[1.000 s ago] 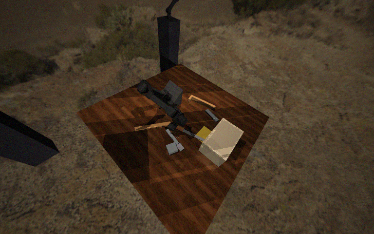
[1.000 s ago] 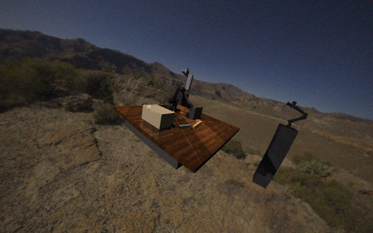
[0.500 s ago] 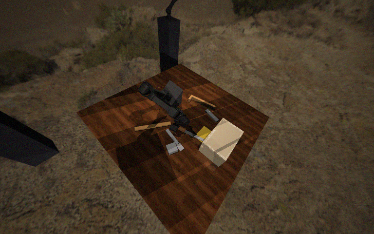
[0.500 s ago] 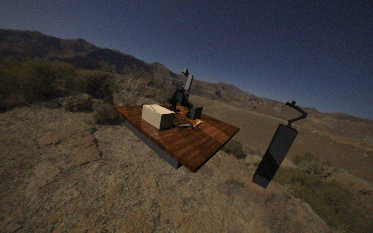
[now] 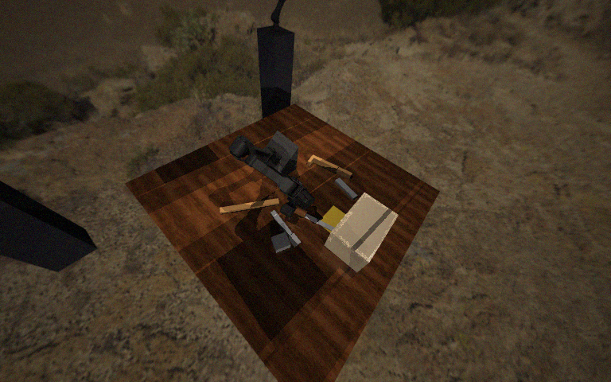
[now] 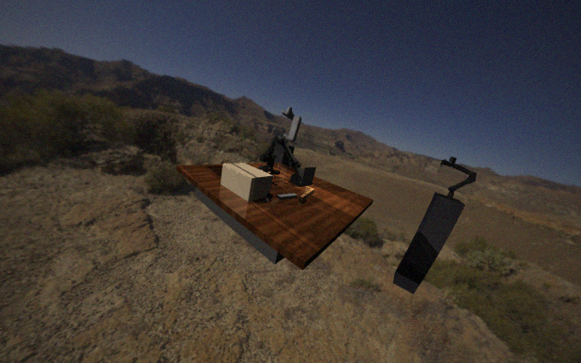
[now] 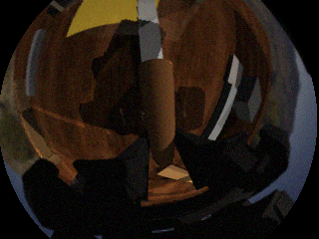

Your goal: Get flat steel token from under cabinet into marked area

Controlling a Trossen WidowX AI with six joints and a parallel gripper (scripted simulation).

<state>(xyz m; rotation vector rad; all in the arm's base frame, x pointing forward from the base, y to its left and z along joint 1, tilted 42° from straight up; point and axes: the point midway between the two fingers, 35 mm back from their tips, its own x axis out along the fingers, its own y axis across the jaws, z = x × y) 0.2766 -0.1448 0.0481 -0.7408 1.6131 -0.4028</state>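
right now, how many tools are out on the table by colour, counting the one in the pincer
tan wood, lying loose: 2 (straight stick, angled piece)
grey, lying loose: 2 (short bar, block-headed tool)
brown-handled tool with a grey tip, gripped in the pincer: 1
total: 5
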